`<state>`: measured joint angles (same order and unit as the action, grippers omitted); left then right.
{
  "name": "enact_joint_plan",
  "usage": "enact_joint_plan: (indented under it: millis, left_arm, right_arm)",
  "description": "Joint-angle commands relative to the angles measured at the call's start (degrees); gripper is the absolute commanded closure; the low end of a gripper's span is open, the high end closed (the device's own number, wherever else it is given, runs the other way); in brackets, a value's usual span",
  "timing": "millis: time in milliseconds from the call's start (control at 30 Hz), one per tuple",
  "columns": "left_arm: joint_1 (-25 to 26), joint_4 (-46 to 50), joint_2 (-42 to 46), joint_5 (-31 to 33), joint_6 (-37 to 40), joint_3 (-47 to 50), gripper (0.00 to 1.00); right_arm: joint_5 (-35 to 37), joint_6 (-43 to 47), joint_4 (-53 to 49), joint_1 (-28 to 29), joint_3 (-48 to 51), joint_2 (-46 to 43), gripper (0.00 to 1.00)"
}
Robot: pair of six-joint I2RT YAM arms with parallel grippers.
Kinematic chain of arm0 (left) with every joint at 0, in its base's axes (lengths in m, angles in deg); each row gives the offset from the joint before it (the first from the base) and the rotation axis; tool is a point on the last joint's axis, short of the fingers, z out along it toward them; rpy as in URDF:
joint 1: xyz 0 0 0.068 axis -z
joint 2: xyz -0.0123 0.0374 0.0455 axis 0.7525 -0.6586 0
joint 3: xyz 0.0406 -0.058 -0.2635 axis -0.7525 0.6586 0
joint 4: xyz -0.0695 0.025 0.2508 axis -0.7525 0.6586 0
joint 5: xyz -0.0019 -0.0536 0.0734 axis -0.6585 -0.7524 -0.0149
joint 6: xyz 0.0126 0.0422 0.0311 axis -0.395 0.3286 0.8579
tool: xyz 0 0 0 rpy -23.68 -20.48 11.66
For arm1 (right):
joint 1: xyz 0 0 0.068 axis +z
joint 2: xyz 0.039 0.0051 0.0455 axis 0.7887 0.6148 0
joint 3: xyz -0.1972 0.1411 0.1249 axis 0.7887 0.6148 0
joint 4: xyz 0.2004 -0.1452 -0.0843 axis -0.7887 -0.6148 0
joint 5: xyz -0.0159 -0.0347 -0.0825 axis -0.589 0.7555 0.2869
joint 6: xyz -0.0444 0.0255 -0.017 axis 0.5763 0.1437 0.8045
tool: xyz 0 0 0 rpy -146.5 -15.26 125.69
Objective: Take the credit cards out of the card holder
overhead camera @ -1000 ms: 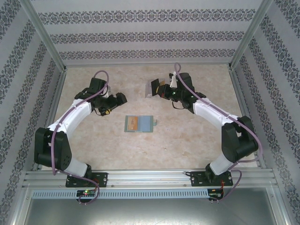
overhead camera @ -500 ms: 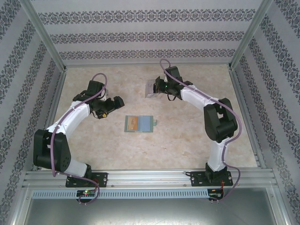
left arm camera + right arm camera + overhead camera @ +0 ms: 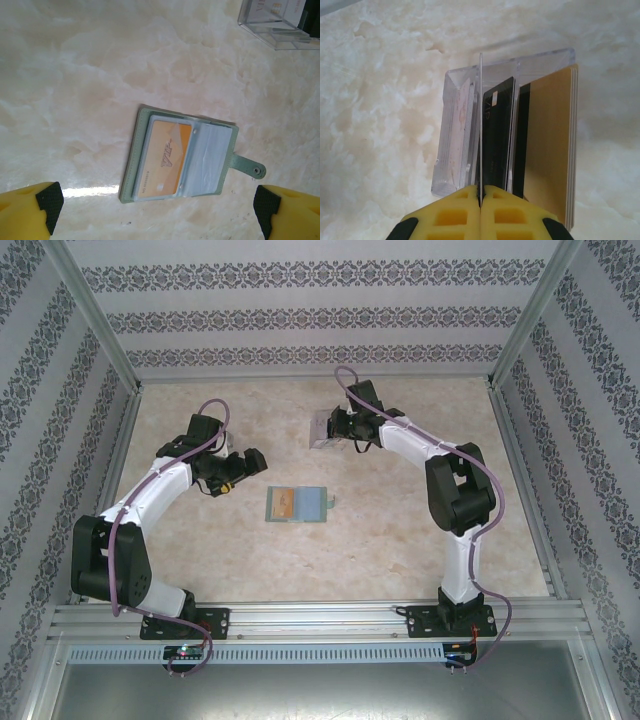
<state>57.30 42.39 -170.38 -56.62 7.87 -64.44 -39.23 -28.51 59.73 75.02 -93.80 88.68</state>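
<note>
Clenching the right hand (image 3: 481, 197) on a thin card (image 3: 481, 115), seen edge-on as a bare line running up from between the yellow fingertips (image 3: 455, 210), pressed tight together on its near end. Hanging that card over the clear tray (image 3: 451, 165), in line with the gap between a pale stack (image 3: 465, 120) at the tray's left wall and a black card (image 3: 497, 135) standing in the next slot. Further right, showing a stack of gold cards (image 3: 550, 145) upright at the tray's right end. Cannot tell whether the gripped card's far edge touches the tray. From the top camera, reaching out to the far middle of the worktop (image 3: 420, 530), with the tray right under the hand.

Hovering with the left hand (image 3: 159, 215) released, black-padded fingertips (image 3: 47, 207) spread wide, grasping nothing. Looking down from that wrist on the card holder (image 3: 132, 165), lying open and flat near the middle of the worktop, apart from both hands and well apart from the tray. Showing a grey-green rim, a pale blue-grey lining and a snap tab (image 3: 250, 169) sticking out at one side. Holding an orange-yellow card (image 3: 167, 159) tucked in one clear pocket, next to a paler pocket beside the tab. From above, placed just right of the left hand, nearer the arm bases than the tray.
</note>
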Motion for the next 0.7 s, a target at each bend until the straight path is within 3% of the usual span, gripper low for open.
enact_joint_plan:
  millis: [0, 400, 567, 667]
  left_arm:
    - [-0.6, -0.1, 0.2, -1.0, 0.4, 0.5, 0.00]
    - [-0.6, -0.5, 0.3, -1.5, 0.2, 1.0, 0.00]
    - [-0.6, -0.4, 0.8, -1.2, 0.1, 1.1, 0.01]
    - [-0.6, -0.3, 0.7, -1.0, 0.0, 0.9, 0.01]
  right_arm:
    - [1.3, 0.9, -1.7, -0.7, -2.1, 1.8, 1.00]
    - [1.3, 0.8, -3.3, -0.9, -4.3, 3.6, 0.98]
    - [1.6, 1.2, -4.4, -0.9, -4.1, 1.9, 0.73]
    - [1.3, 1.5, -5.2, -1.0, -4.1, -0.2, 0.64]
